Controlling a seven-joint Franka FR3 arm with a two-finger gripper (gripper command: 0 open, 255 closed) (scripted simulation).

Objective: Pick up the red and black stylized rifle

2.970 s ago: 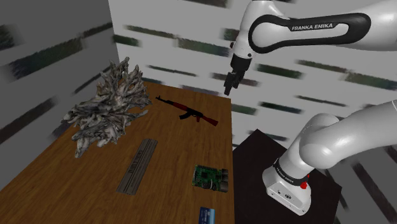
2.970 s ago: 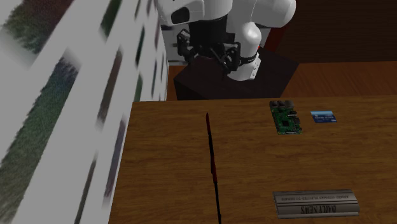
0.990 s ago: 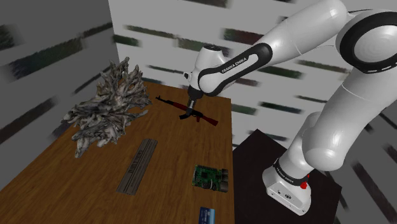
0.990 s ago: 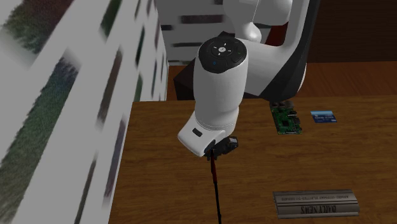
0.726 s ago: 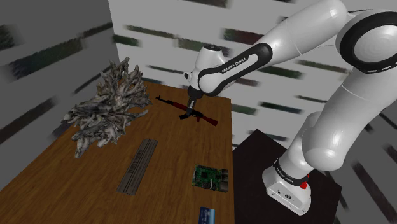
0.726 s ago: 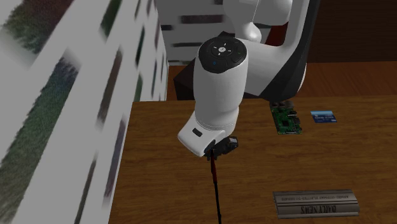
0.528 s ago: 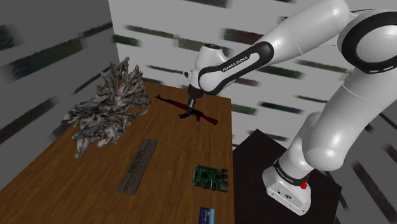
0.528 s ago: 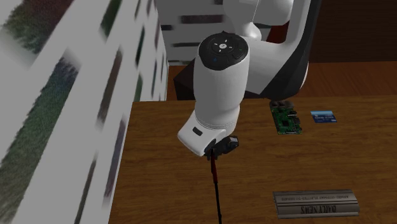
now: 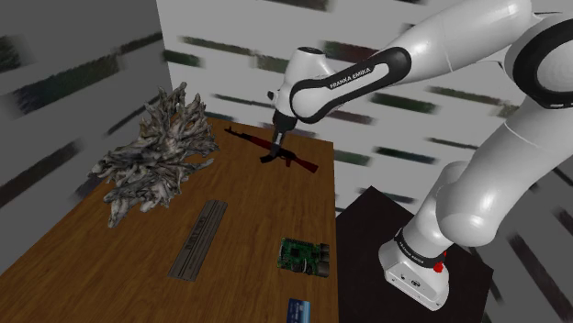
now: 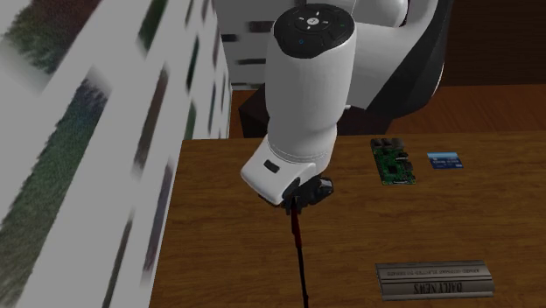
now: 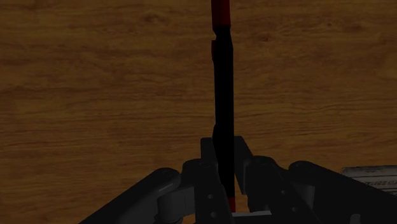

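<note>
The red and black rifle hangs level, a little above the wooden table, near its far end by the wall. My black gripper is shut on its middle from above. In the second exterior view the rifle is a thin edge-on line running out from under the gripper. In the wrist view both fingers clasp the slim black body of the rifle, whose red end points away from the gripper.
A big grey tangle of driftwood stands on the table at the shoulder view's left of the rifle. Nearer the front lie a grey rolled-up newspaper, a green circuit board and a small blue card. The dark stand adjoins the table.
Three seconds ago the gripper hung high off the rifle. A second ago it was down on it. Since then the arm has risen and the rifle has come up off the table.
</note>
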